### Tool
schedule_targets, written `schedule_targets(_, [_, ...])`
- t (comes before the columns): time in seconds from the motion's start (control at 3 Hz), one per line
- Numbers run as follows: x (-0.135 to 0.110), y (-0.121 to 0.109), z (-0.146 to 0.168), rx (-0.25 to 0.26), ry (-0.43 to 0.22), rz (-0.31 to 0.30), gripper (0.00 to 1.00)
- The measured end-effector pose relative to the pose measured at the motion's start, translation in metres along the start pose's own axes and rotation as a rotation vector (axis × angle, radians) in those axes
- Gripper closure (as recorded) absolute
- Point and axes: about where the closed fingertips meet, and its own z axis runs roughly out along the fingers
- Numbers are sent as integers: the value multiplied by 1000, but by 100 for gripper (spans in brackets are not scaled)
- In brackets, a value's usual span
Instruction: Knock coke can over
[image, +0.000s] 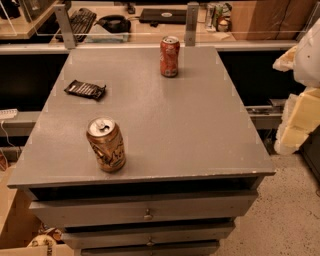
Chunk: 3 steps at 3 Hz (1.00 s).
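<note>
The coke can (169, 56) is red with white script and a silver top. It stands upright near the far edge of the grey cabinet top (165, 125), slightly right of centre. My gripper (296, 117) shows as a pale, cream-coloured shape at the right edge of the view, off the cabinet's right side and well apart from the coke can. Nothing is seen in it.
A gold-brown can (106, 145) stands upright at the front left. A dark snack packet (85, 89) lies at the left. Drawers (147, 212) are below the top. A desk with a keyboard (80, 21) sits behind.
</note>
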Motion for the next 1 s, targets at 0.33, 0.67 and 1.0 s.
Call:
schedule_targets(0.33, [0, 0, 0, 0, 0, 0, 0])
schedule_targets(0.67, [-6, -5, 10, 0, -37, 11, 0])
schedule_targets(1.0, [-26, -43, 36, 18, -119, 20, 0])
